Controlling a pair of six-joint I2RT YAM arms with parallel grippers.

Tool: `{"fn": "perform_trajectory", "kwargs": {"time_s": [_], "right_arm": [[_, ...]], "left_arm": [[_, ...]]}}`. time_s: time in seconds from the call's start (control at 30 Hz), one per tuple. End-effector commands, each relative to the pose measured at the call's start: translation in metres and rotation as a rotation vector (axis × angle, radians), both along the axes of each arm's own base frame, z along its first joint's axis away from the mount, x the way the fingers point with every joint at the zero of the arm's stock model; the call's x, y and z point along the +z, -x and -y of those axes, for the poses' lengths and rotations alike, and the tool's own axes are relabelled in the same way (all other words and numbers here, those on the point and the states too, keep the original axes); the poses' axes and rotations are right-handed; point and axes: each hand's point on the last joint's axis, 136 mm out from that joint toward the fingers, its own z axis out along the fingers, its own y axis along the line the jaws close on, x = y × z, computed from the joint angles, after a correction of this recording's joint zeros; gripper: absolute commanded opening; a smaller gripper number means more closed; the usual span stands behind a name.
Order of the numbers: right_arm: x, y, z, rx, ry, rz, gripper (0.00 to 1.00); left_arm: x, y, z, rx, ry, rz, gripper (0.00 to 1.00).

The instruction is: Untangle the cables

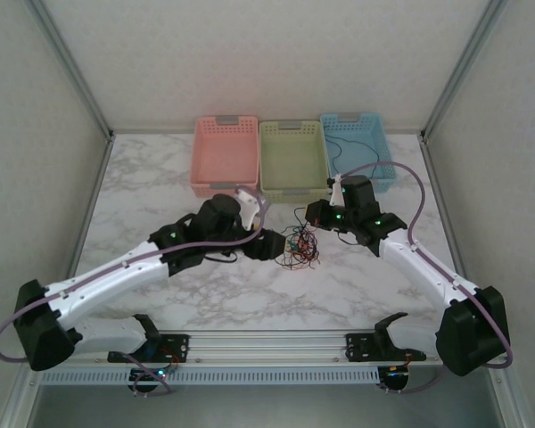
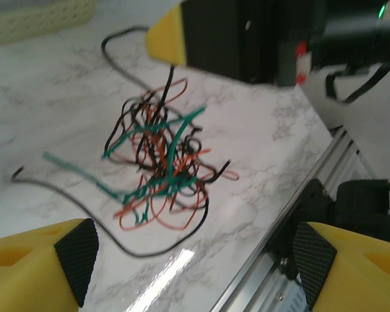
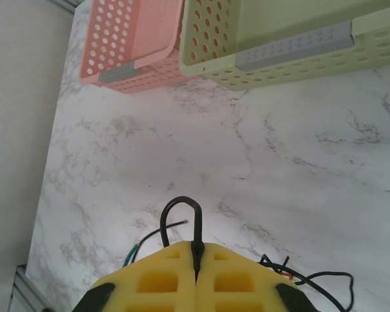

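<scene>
cables [image 2: 159, 166]: one loose knot mid-bench [image 1: 160, 169], between your arms.
handling: probably light, limp and springy; a pulled strand will likely drag its neighbours.
right fingers [image 3: 162, 279]: pinched onto a black cable [image 3: 182, 207] loop.
left fingers [image 2: 26, 266]: spread wide, empty, facing the knot.
take hold: pick a free end, like the green end [image 2: 58, 161].

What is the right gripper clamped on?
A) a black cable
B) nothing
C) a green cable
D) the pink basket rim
A: in the right wrist view the right gripper is shut, and a black cable loops out from between its closed jaws.
</scene>
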Motion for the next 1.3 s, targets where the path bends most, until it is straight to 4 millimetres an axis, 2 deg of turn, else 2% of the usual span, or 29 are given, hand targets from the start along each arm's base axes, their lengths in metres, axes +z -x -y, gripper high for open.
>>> {"fn": "perform_trajectory", "kwargs": {"time_s": [0.0, 0.07, 0.13, 0.27, 0.37, 0.5, 0.63, 0.77, 0.93, 1.03, 1.1, 1.2, 1.27], "right_arm": [[0.014, -0.003, -0.003, 0.047, 0.039, 0.095, 0.00], [0.016, -0.004, 0.000, 0.048, 0.062, 0.124, 0.00], [0.019, -0.002, -0.001, 0.071, 0.062, 0.151, 0.00], [0.021, -0.002, -0.003, 0.108, 0.078, 0.191, 0.00], [0.024, 0.001, -0.005, 0.145, 0.089, 0.214, 0.00], [0.027, 0.002, -0.006, 0.177, 0.099, 0.233, 0.00], [0.029, 0.003, -0.010, 0.194, 0.082, 0.232, 0.00], [0.031, 0.003, -0.013, 0.202, 0.072, 0.227, 0.00], [0.033, 0.004, -0.013, 0.211, 0.070, 0.227, 0.00], [0.033, 0.006, -0.013, 0.214, 0.070, 0.227, 0.00], [0.032, 0.007, -0.013, 0.218, 0.071, 0.223, 0.00], [0.031, 0.008, -0.012, 0.221, 0.074, 0.218, 0.00], [0.029, 0.008, -0.011, 0.221, 0.081, 0.218, 0.00]], "left_arm": [[0.029, -0.014, 0.016, -0.002, 0.118, -0.074, 0.82], [0.029, -0.027, 0.016, 0.092, 0.125, -0.124, 0.83], [0.026, -0.032, 0.022, 0.128, 0.131, -0.169, 0.83], [0.022, -0.028, 0.038, 0.067, 0.074, -0.170, 0.81], [0.015, -0.023, 0.036, -0.037, -0.043, -0.088, 0.80], [0.005, -0.014, 0.017, -0.200, -0.235, 0.083, 0.77], [-0.005, -0.017, 0.010, -0.329, -0.334, 0.298, 0.78], [-0.024, -0.024, 0.019, -0.454, -0.384, 0.465, 0.76], [-0.036, -0.022, 0.045, -0.573, -0.345, 0.448, 0.71], [-0.041, -0.024, 0.056, -0.595, -0.305, 0.449, 0.67], [-0.046, -0.025, 0.062, -0.610, -0.293, 0.432, 0.60], [-0.050, -0.025, 0.063, -0.617, -0.298, 0.421, 0.43], [-0.044, -0.025, 0.062, -0.610, -0.271, 0.432, 0.31]]}}
